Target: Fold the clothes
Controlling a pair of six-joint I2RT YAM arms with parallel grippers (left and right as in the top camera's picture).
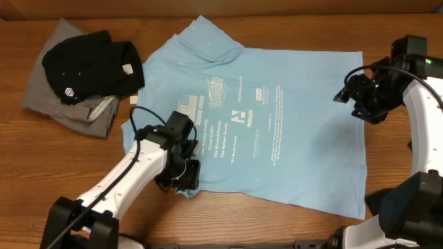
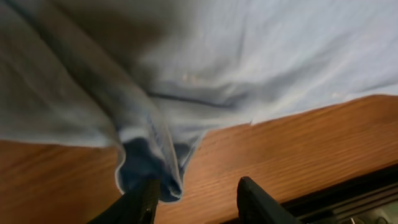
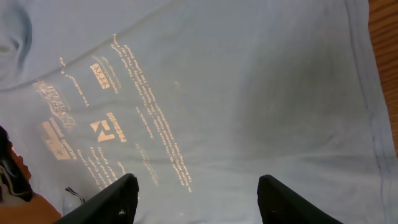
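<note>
I have the light blue T-shirt (image 1: pixel 297 145) lying spread across the middle of the bench (image 1: pixel 387 169), printed side up, with its neck toward the upper left of the overhead frame. The white print (image 1: pixel 235 117) sits mid-chest. There are a few small logos, one a blocky mark like an "N" over a short word, and beneath them columns of fine lines. Several of those lines seem to end in "Family", but I can't read them with any confidence at this size. In the right wrist view the same print runs diagonally down the left half of the frame and is just as hard to make out.

The left claw (image 1: pixel 183 171) is at the shirt's lower-left edge, where the cloth is bunched. In its own camera the fingers (image 2: pixel 142 200) stand apart with bare wood showing between them. A hanging fold of blue fabric (image 2: pixel 149 168) touches the tip of the finger at the frame's left, and nothing is pinched between the two.

The right claw (image 1: pixel 345 93) hangs over the shirt's right edge in the overhead frame. Its wrist view shows the fingers spread wide above flat cloth, gripping nothing.

In the upper left of the overhead frame, a black T-shirt (image 1: pixel 90 59) is heaped on a grey T-shirt (image 1: pixel 41 97). The black one carries a small white hexagon logo (image 1: pixel 69 91) and a pale neck label (image 1: pixel 127 68), both unreadable.
</note>
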